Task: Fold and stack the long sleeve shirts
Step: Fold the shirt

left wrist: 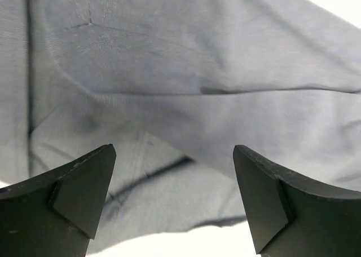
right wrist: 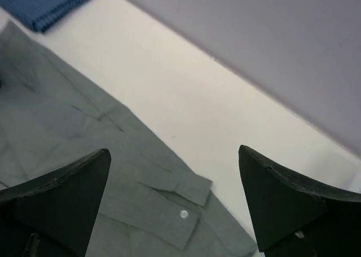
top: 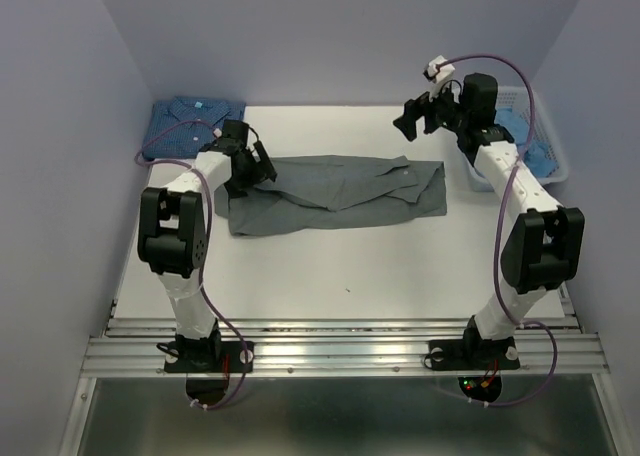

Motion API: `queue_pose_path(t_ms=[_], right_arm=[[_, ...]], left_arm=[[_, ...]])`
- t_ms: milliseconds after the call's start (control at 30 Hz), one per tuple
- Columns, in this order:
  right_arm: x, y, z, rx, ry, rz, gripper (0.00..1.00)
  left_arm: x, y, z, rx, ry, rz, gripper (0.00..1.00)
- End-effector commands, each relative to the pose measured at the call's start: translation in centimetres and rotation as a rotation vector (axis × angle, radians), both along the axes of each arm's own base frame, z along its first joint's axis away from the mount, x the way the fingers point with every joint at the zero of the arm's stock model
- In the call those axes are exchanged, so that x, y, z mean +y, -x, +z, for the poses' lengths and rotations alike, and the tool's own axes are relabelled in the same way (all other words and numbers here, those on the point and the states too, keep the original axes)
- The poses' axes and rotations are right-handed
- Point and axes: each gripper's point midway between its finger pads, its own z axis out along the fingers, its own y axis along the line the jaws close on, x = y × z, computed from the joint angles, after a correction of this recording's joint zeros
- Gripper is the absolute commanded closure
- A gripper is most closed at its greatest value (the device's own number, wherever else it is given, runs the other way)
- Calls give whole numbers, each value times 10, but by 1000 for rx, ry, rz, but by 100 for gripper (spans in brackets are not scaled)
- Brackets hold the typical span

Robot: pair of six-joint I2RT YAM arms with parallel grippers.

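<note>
A grey long sleeve shirt (top: pixel 335 194) lies spread lengthwise across the middle of the table. A dark blue dotted shirt (top: pixel 190 124) sits folded at the back left corner. A pale blue shirt (top: pixel 517 128) lies in the basket on the right. My left gripper (top: pixel 262 168) hovers low over the grey shirt's left end, open, with only grey cloth (left wrist: pixel 186 88) under its fingers (left wrist: pixel 84 184). My right gripper (top: pixel 418 116) hangs open above the table's back right, behind the shirt's right part. Ahead of it show a grey cuff with a button (right wrist: pixel 183 213) and the dark blue shirt (right wrist: pixel 45 3).
A white lattice basket (top: pixel 556 164) stands at the table's right edge beside the right arm. Lilac walls close in the back and both sides. Bare white table (top: pixel 340 266) lies in front of the grey shirt, and more behind it (right wrist: pixel 186 99).
</note>
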Motion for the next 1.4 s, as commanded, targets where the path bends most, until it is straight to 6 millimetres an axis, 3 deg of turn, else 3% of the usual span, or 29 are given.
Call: queue_pose_path(t_ms=[0,33,67,133,200,233,267,300,367,500,567,600,633,733,867,900,933,967,1000,1033,1067,1100,1133,1167,1200,1233,1267,1333,1367], right_arm=[[29,-4,20,124,-330,-81,0],[22,-8,14,128,-335,-162,0],[32,-3,7,152,-341,-178,0],[32,-2,-19,210,-328,-263,0],[43,4,-56,326,-299,-294,0],[37,0,-66,351,-286,-339,0],[40,6,-82,417,-264,-361,0],[38,3,-103,467,-255,-398,0],[29,5,-128,537,-225,-475,0],[13,8,-186,623,-135,-581,0],[7,8,-205,643,-103,-610,0],[2,7,-215,649,-83,-641,0],[1,11,-230,684,-59,-650,0],[-7,28,-247,725,-25,-681,0],[-23,76,-260,782,-6,-745,0],[-23,85,-252,779,-25,-735,0],[-26,113,-271,839,-7,-734,0],[-15,128,-273,875,-32,-696,0],[0,143,-266,878,-35,-643,0],[7,175,-278,945,-14,-614,0],[17,192,-279,964,-9,-574,0],[41,211,-267,959,-13,-482,0],[59,231,-263,992,-30,-400,0],[70,250,-262,1015,-30,-347,0],[76,275,-266,1057,-15,-299,0],[98,299,-256,1066,-9,-191,0],[105,317,-257,1089,0,-136,0],[131,354,-246,1123,7,32,0],[139,364,-243,1131,2,83,0]], left_arm=[[-4,-3,87,-209,25,21,1],[-6,-1,92,-218,27,13,1],[-9,0,97,-230,31,9,1],[-20,-8,117,-294,55,-6,1],[-38,-16,117,-305,78,-53,1],[-48,-25,127,-327,97,-79,1],[-53,-29,125,-324,98,-87,1],[-61,-33,109,-292,95,-102,1],[-73,-35,97,-259,126,-141,1],[-74,-29,46,-166,129,-135,1],[-74,-28,28,-134,119,-138,1],[-72,-29,10,-98,104,-136,1],[-72,-33,7,-90,96,-137,1],[-67,-31,-18,-20,63,-136,1],[-60,-26,-31,4,41,-114,1],[-61,-27,-36,11,47,-118,1],[-65,-29,-38,17,55,-125,1],[-72,-40,-29,-5,77,-139,1],[-79,-42,-41,14,74,-158,1],[-88,-61,-25,-24,81,-166,1],[-95,-64,-46,17,82,-175,1],[-113,-72,-45,6,92,-209,1],[-131,-98,-14,-69,117,-230,1],[-146,-107,-9,-86,129,-249,1],[-160,-113,-36,-56,133,-273,1],[-191,-130,-1,-148,198,-314,1],[-206,-131,-23,-133,234,-335,1],[-241,-132,-21,-157,392,-357,1],[-248,-132,-19,-165,437,-365,1]])
